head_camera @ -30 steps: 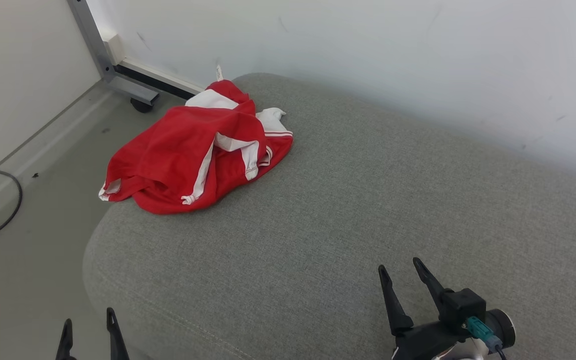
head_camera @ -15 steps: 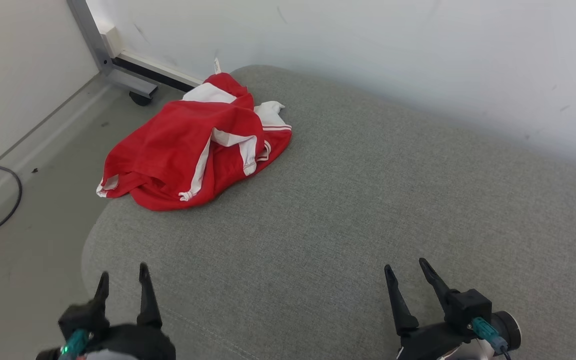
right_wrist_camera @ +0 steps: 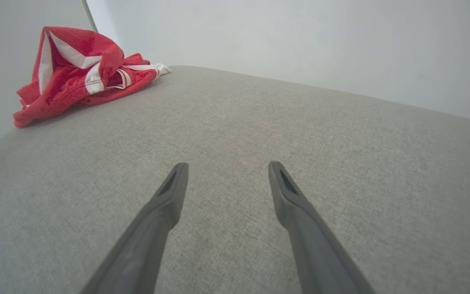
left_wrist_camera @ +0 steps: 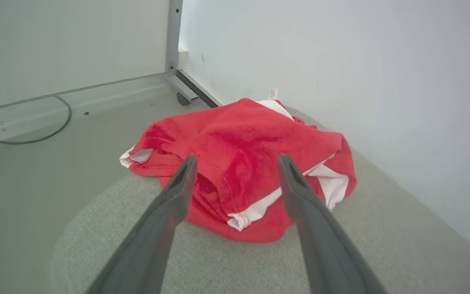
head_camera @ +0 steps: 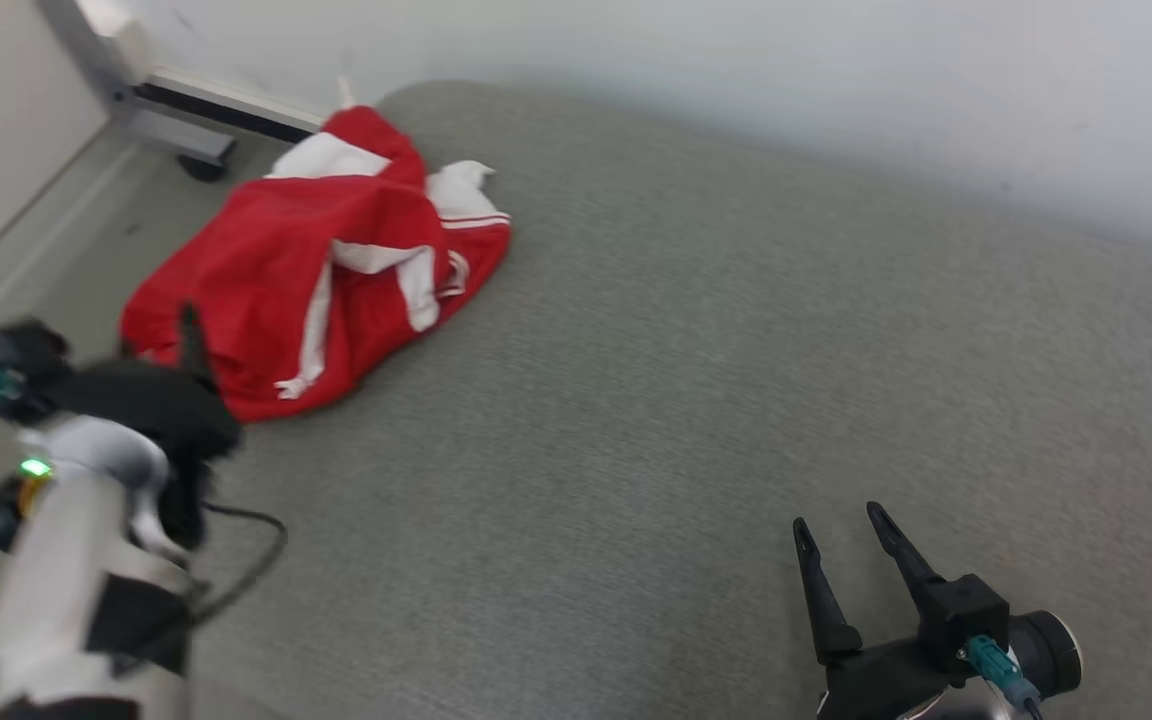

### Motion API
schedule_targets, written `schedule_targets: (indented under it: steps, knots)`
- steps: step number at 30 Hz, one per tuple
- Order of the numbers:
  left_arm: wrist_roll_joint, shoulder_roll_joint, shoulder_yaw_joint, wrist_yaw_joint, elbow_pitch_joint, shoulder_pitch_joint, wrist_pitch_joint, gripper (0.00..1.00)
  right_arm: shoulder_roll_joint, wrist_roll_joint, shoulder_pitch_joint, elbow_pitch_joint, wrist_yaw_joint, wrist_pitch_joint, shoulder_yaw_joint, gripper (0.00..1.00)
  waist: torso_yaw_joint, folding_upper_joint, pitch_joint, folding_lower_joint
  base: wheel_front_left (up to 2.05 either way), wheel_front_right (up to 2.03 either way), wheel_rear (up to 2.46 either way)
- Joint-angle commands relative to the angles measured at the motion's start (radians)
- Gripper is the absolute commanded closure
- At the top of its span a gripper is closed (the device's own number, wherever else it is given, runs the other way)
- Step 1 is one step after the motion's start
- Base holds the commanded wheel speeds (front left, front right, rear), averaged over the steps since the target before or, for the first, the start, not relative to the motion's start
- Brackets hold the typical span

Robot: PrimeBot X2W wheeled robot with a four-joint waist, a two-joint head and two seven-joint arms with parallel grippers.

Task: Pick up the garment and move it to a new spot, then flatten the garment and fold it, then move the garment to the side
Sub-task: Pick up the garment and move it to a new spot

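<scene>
The garment (head_camera: 316, 270) is a crumpled red piece with white stripes, lying at the far left end of the grey cushion (head_camera: 686, 350), partly over its rounded edge. My left gripper (head_camera: 181, 340) is blurred in the head view and hovers just short of the garment's near edge. In the left wrist view its fingers (left_wrist_camera: 178, 192) stand open, with the garment (left_wrist_camera: 239, 134) framed between them. My right gripper (head_camera: 838, 518) is open over bare cushion at the near right, far from the garment (right_wrist_camera: 76, 69), with nothing between its fingers (right_wrist_camera: 165, 196).
A pale wall runs along the cushion's far side. A metal frame on a caster (head_camera: 201, 165) stands on the floor beyond the garment. A dark cable (left_wrist_camera: 23, 134) loops on the floor to the left. The cushion's left edge (left_wrist_camera: 80, 212) drops to the floor.
My left arm has risen from the bottom edge and advanced to the garment's near edge. The head camera has turned, shifting the whole picture. The right gripper has hardly moved.
</scene>
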Motion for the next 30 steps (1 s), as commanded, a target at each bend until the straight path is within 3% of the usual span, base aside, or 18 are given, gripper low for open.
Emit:
schedule_targets:
  steps: [1, 10, 17, 21, 22, 23, 24, 25, 30]
  knots:
    - [-0.019, 0.028, 0.020, 0.002, 0.021, -0.049, 0.013, 0.00, 0.000, -0.016, 0.011, -0.023, -0.002, 0.011, 0.003, 0.00, -0.134, -0.0001, 0.114, -0.0001, 0.00, 0.00, 0.00]
    - [-0.116, 0.153, 0.115, 0.010, 0.162, -0.229, 0.094, 0.00, 0.001, -0.046, 0.043, -0.197, -0.002, 0.072, -0.003, 0.00, -0.328, -0.0001, 0.246, -0.0001, 0.00, 0.00, 0.00]
    - [-0.067, 0.212, 0.073, 0.061, 0.241, -0.271, 0.132, 0.00, 0.001, -0.021, 0.048, -0.253, -0.002, 0.081, -0.003, 0.00, -0.380, -0.0001, 0.285, -0.0001, 0.00, 0.00, 0.00]
    - [-0.037, 0.231, 0.042, 0.068, 0.278, -0.275, 0.163, 0.00, 0.001, 0.007, 0.041, -0.240, -0.002, 0.073, 0.009, 0.00, -0.385, -0.0001, 0.272, -0.0001, 0.00, 0.00, 0.00]
    - [-0.037, 0.236, 0.036, 0.065, 0.285, -0.276, 0.174, 0.22, 0.001, 0.009, 0.040, -0.235, -0.002, 0.070, 0.013, 0.00, -0.385, -0.0001, 0.265, -0.0001, 0.00, 0.00, 0.00]
    - [-0.036, 0.240, 0.031, 0.060, 0.291, -0.277, 0.183, 0.54, 0.001, 0.015, 0.039, -0.228, -0.002, 0.067, 0.018, 0.00, -0.383, -0.0001, 0.257, -0.0001, 0.00, 0.00, 0.00]
    - [-0.031, 0.242, 0.024, 0.055, 0.293, -0.276, 0.188, 0.66, 0.001, 0.020, 0.038, -0.220, -0.002, 0.063, 0.021, 0.00, -0.380, -0.0001, 0.247, -0.0001, 0.00, 0.00, 0.00]
    - [-0.028, 0.246, 0.019, 0.054, 0.294, -0.276, 0.195, 1.00, 0.001, 0.025, 0.037, -0.210, -0.002, 0.059, 0.025, 0.00, -0.377, -0.0001, 0.236, -0.0001, 0.00, 0.00, 0.00]
    - [-0.006, 0.272, -0.009, 0.047, 0.276, -0.274, 0.228, 1.00, 0.001, 0.056, 0.028, -0.163, -0.002, 0.034, 0.045, 0.00, -0.358, -0.0001, 0.166, -0.0001, 0.00, 0.00, 0.00]
